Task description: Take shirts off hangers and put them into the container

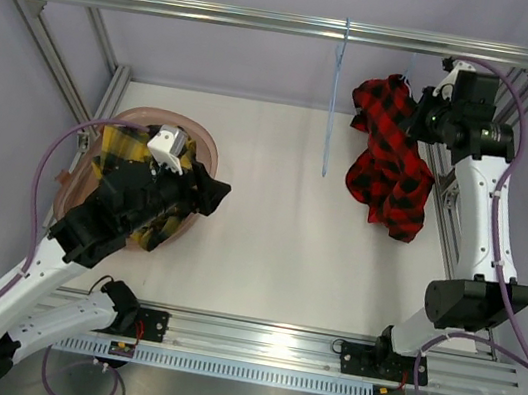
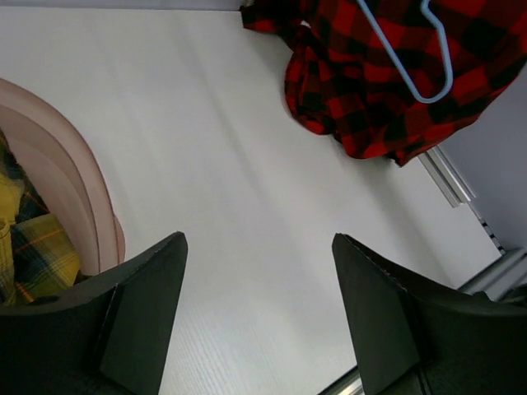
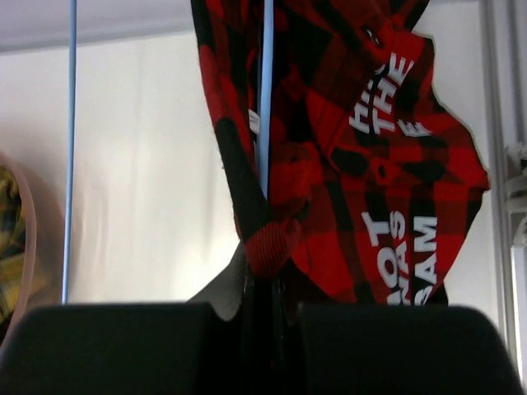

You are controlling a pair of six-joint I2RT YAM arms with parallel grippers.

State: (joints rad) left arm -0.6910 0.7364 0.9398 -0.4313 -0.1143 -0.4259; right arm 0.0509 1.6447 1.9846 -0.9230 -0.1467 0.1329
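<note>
The white table (image 1: 285,252) fills the middle of the top view. At the left, the yellow shirt (image 1: 125,149) is held in the tub (image 1: 195,127). At the upper right, the red shirt (image 1: 390,173) is threaded by its blue hanger (image 3: 266,99).

The left gripper (image 2: 259,317) is spread apart and empty beside the tub's rim. The right gripper (image 3: 263,284) is clamped on a fold of the red shirt.

If the shirt is pulled sideways, the hanger could be dragged along or the collar snagged. Open table is left between shirt and tub, but the empty hanger (image 1: 331,118) dangles near that path, and the frame (image 1: 273,22) is close around the right arm.
</note>
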